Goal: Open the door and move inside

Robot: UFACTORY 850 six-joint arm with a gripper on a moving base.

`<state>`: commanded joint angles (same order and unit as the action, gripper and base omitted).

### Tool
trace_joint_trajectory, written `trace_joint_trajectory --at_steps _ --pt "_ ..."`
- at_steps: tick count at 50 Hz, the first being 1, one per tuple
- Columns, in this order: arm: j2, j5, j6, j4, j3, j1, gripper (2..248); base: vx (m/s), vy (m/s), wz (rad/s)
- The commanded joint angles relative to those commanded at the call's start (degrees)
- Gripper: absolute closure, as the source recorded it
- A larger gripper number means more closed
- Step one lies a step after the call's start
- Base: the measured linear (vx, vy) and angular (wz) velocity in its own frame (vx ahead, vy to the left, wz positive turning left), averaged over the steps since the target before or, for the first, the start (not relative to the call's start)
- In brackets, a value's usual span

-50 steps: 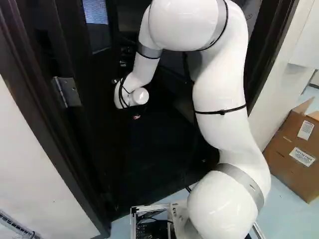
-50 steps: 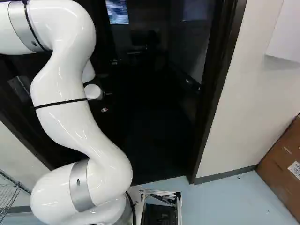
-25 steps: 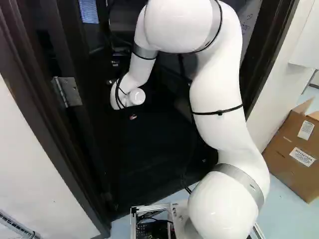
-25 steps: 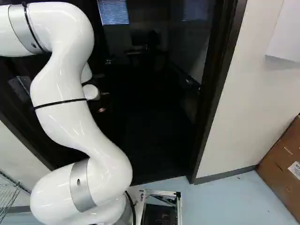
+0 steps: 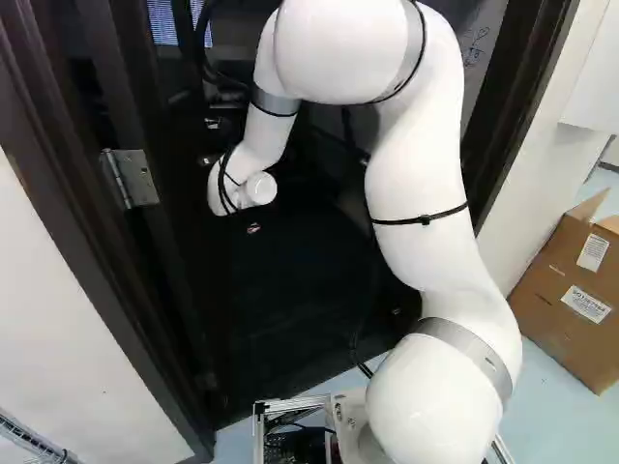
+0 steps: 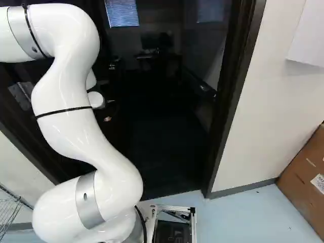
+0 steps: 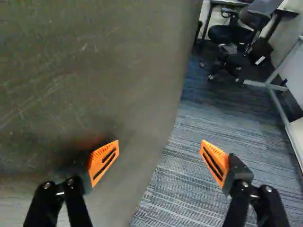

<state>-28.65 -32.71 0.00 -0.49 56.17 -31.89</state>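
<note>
Arm [image 5: 418, 174] is gleaming, smooth and glossy. Door [image 7: 90, 66] is looking matt, faintly scuffed. Hinge [image 5: 138, 179], upper left of the left base view, is glinting as metal. Box [image 5: 556, 333], right there, is showing cardboard. Carpet [image 7: 189, 189] is looking ribbed.

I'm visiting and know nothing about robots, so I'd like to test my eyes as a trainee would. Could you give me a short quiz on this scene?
1. True or false: the gripper has its orange pads pressed together.

2. In the wrist view, what shows past the edge of the door?
a) a bicycle
b) an office chair
c) a bed

3. Fill in the missing word: in the left base view, the metal hinge is at the left, while the cardboard box is at the ____.

Key: 1. False, they stand apart; 2. b; 3. right.
</note>
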Motion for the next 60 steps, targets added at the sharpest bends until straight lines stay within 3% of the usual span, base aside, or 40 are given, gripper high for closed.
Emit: trace_joint_trajectory --at_steps 32,48,60 --pt "-0.09 0.0 0.0 -1.99 0.13 -2.49 3 0.0 0.0 0.0" --pt "0.0 0.0 0.0 -2.09 0.01 -2.52 3 0.0 0.0 0.0" --pt "1.23 0.0 0.0 -2.09 -1.61 -1.36 3 0.0 0.0 0.0"
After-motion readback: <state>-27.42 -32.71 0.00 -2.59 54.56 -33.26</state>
